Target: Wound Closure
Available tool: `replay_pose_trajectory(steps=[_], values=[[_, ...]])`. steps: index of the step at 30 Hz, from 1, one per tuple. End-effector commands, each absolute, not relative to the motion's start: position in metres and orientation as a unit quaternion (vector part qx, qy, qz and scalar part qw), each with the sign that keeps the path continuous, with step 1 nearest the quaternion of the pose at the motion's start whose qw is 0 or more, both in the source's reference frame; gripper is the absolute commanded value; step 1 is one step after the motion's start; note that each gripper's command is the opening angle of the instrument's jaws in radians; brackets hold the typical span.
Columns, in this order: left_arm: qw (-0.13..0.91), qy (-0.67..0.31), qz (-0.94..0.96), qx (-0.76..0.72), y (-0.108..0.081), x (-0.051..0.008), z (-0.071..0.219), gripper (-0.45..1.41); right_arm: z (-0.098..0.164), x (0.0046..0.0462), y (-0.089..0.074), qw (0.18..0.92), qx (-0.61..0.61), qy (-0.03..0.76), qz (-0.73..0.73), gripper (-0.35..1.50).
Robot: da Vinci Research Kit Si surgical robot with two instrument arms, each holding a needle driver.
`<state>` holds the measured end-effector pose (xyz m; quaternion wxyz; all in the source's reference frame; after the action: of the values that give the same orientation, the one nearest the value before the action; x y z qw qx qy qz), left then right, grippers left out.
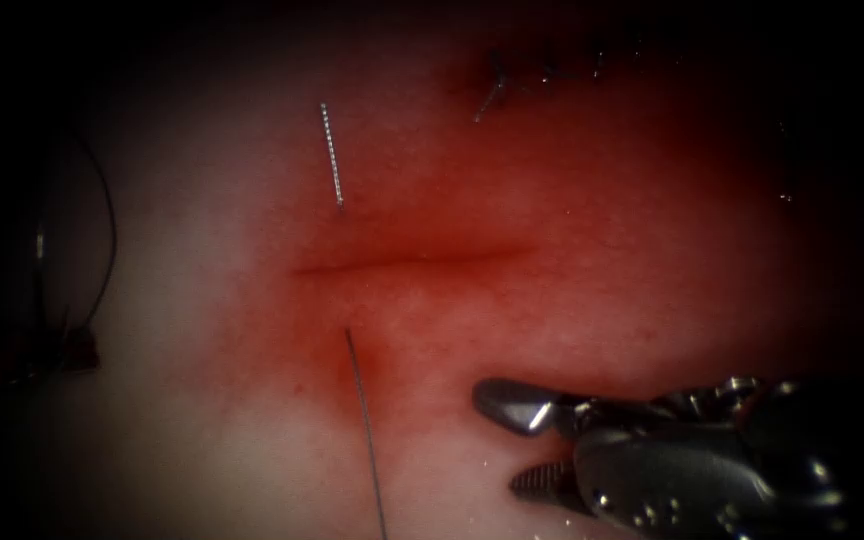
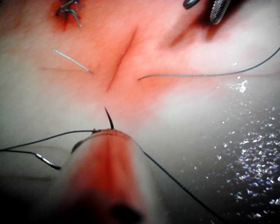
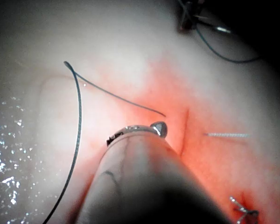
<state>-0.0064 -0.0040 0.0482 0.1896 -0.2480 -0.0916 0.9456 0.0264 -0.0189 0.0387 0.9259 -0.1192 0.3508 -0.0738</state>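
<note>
Red fluid stains the tissue around the cut. The cut lies up and to the left of the right tool. That tool hangs over the tissue on the near side of the cut, its jaws spread apart and gripping nothing.

Dark thread comes out of the tissue just left of the right tool's tips, on the near side of the cut, and trails off toward the viewer. Across the cut from the tool, a pale, beaded length of thread lies on the surface and enters the tissue close to the cut. An older stitch sits well beyond the tool, on the far side.

In the left wrist view a thin dark curved point stands at the tip of the left tool, with thread running off to both sides. That point is the needle, and this tool holds it.
</note>
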Motion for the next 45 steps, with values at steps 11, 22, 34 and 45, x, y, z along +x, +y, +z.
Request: replay_pose_trajectory(steps=[11, 22, 34, 45], values=[[0.19, -0.091, 0.946, -0.248, -0.004, -0.0069, 0.049, -0.45, 0.047, 0.031, -0.009, 0.856, 0.08, 0.376, 0.346, 0.85], [0.185, -0.091, 0.946, -0.249, -0.004, -0.0071, 0.049, -0.45, 0.054, 0.0349, -0.005, 0.741, 0.16, 0.403, 0.512, 1.06], [0.185, -0.092, 0.946, -0.249, -0.004, -0.0071, 0.049, -0.45, 0.058, 0.037, -0.005, 0.714, 0.173, 0.387, 0.557, 1.01], [0.182, -0.091, 0.947, -0.25, -0.004, -0.0071, 0.049, -0.45, 0.06, 0.0369, -0.005, 0.712, 0.17, 0.368, 0.573, 1.05]])
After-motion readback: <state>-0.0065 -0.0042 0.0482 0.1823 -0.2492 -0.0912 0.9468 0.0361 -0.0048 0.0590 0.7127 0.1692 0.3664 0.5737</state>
